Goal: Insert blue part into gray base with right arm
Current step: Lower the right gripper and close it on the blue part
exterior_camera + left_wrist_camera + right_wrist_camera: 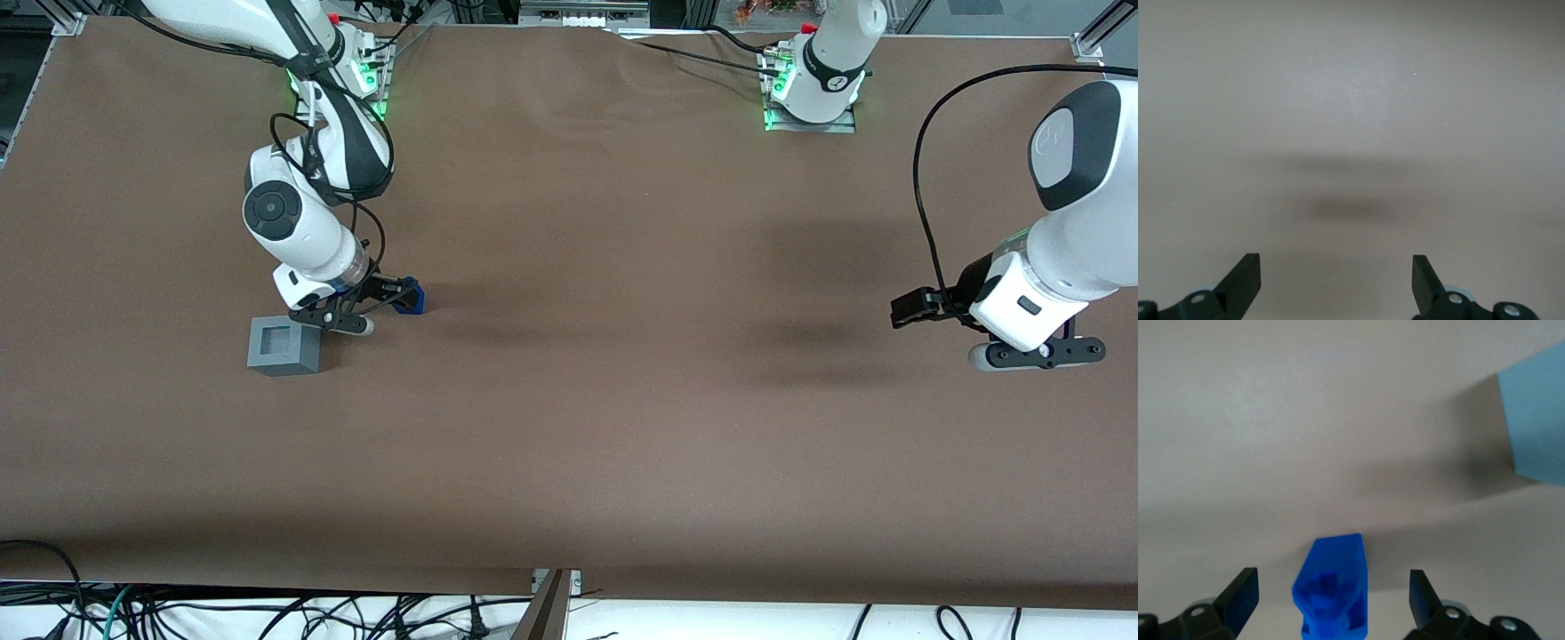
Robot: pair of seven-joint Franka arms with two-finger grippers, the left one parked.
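The claw (1331,593) is still well above the table (622,400), its 2 black fingers (1238,590) spread wide apart, and the blue part (1333,590) lies on the table below them with a gap of bare surface showing on each side. Neither finger touches it in the right wrist view. The part lies tipped on the table, its knobbly lobed face turned toward the wrist camera and a smooth slanted side above that.

From the front view, the claw (391,300) reaches out from the silver wrist ring of the right arm (298,227), and the blue part (411,299) peeks out at the fingertip end, resting on the brown table. The arm folds down from its base at the working arm's end of the table, cables looping around its upper links.

Just beside the claw, and nearer to the front camera, stands the gray base (284,346). It is upright on the table, square recess facing up and holding nothing. One of the claw's lower linkages overlaps the base's upper corner in the front view; whether they touch I cannot tell. In the right wrist view the base (1535,427) shows as a pale block with its shadow spread across the table, well apart from the blue part.
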